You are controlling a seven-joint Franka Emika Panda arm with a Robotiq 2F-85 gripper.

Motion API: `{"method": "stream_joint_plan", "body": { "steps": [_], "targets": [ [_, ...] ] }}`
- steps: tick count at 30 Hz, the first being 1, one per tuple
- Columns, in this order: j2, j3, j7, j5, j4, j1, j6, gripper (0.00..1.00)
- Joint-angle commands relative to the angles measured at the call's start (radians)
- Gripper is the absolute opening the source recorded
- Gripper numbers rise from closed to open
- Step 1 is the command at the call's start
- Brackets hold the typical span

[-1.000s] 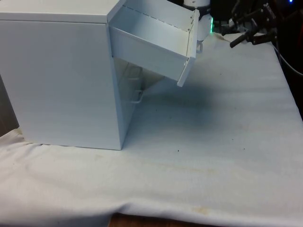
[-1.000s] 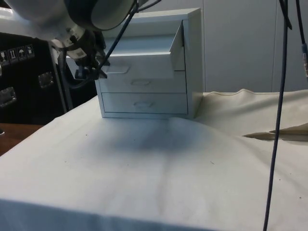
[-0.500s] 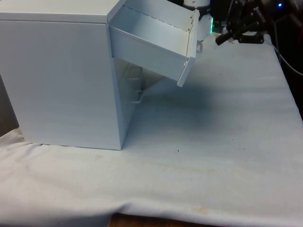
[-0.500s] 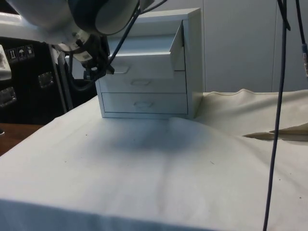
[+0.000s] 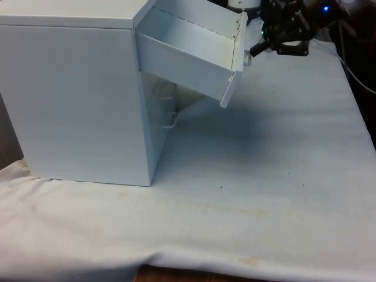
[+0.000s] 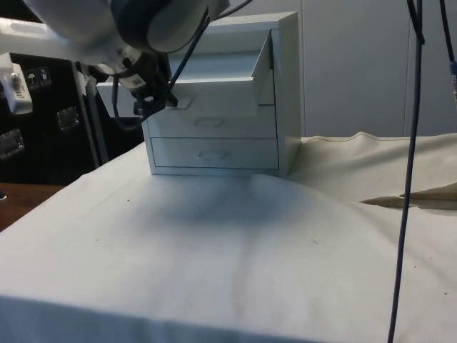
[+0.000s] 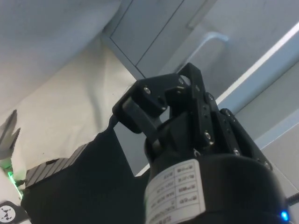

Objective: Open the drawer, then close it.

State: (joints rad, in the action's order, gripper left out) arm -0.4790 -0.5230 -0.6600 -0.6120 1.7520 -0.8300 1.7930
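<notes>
Pincer [image 5: 255, 50] beside drawer [image 5: 194, 53]; drawer sags outward.

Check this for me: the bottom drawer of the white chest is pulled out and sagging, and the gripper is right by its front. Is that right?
Not quite. It is the top drawer of the white chest that is pulled out and sagging; the side view shows the lower ones shut. The gripper is by its front, as you said.

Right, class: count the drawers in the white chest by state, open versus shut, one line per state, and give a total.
Open drawers: 1, the top drawer, pulled out and sagging forward.
Shut drawers: 2, the middle drawer and the bottom drawer.
Total: 3 drawers in the chest.
</notes>
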Motion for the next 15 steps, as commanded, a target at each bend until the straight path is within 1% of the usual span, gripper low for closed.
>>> {"method": "stream_joint_plan", "body": {
  "steps": [1,6,7,8,10,12,15],
  "targets": [
    [0.012,-0.003,0.005,-0.005,0.012,0.003,0.016,0.0],
    [0.013,-0.017,0.01,-0.008,0.018,0.004,0.016,0.0],
    [0.004,-0.017,0.005,-0.002,0.008,0.002,0.0,0.0],
    [0.013,-0.02,0.011,-0.008,0.018,0.005,0.016,0.0],
    [0.015,-0.028,0.016,-0.01,0.02,0.003,0.014,0.0],
    [0.017,-0.029,0.017,-0.011,0.021,0.004,0.014,0.0],
    [0.019,-0.029,0.021,-0.016,0.025,0.002,0.017,0.0]
  ]
}}
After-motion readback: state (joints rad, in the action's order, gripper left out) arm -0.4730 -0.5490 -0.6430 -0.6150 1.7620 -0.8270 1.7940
